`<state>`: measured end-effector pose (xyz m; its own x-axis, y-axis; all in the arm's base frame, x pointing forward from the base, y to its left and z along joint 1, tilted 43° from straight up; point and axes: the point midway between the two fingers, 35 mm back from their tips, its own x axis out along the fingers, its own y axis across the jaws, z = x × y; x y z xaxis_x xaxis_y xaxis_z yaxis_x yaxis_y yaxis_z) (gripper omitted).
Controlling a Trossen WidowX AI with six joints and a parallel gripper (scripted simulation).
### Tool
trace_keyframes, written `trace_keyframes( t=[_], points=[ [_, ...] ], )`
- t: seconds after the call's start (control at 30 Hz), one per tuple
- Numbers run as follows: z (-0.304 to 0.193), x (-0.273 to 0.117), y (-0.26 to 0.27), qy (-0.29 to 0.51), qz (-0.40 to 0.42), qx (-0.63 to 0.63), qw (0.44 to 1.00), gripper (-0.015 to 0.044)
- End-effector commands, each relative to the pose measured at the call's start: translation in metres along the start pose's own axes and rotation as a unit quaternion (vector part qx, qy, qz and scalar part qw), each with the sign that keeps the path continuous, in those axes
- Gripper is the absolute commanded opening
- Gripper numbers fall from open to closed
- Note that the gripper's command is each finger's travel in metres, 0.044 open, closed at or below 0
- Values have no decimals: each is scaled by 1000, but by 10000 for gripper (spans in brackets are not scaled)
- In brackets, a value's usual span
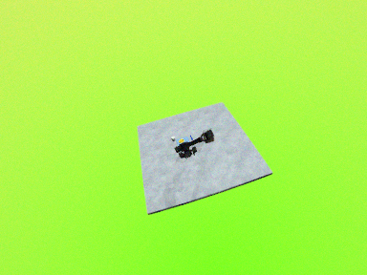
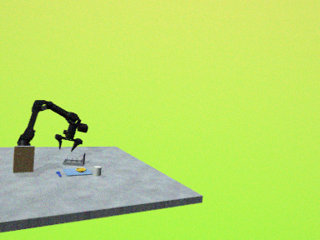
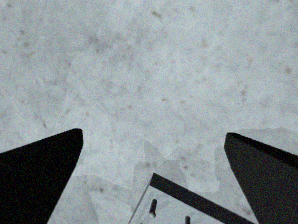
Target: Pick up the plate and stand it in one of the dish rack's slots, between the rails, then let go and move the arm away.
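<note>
- Top view: the gripper [image 1: 187, 154] [image 2: 66, 149] [image 3: 154, 138] shows beside a blue mat [image 1: 187, 139] [image 2: 72, 172], with a yellow item [image 1: 182, 141] [image 2: 81, 170] on it; this may be the plate, though it is too small to be sure. A white cup [image 1: 173, 138] [image 2: 97, 171] stands near the mat.
- Exterior view: the gripper hangs open above the table [image 1: 162, 177] [image 2: 137, 187] [image 3: 145, 60], fingers down and apart, grasping nothing. The yellow item lies on the mat, lower than the fingertips and well apart from them. The dish rack [image 2: 68, 163] [image 3: 197, 199] sits just beyond the mat, also below the gripper; the cup and a small blue object [image 2: 58, 173] flank the mat.
- Wrist view: the fingers stand wide, with table between them; a corner of the rack shows low in view. The yellow item is out of this view.
</note>
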<state>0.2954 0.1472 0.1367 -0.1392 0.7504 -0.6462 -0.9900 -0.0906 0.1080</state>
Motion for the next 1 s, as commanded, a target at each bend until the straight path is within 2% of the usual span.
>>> trace_keyframes(
  t=[0.0, 0.4, 0.67, 0.97],
  points=[
    [-18, -9, -13, 8, -10, 57, 998, 400],
    [-92, -48, -44, 23, -57, 255, 965, 400],
    [-134, -73, -51, 15, -80, 342, 936, 400],
    [-186, -101, -52, 6, -98, 462, 881, 400]
  ],
)
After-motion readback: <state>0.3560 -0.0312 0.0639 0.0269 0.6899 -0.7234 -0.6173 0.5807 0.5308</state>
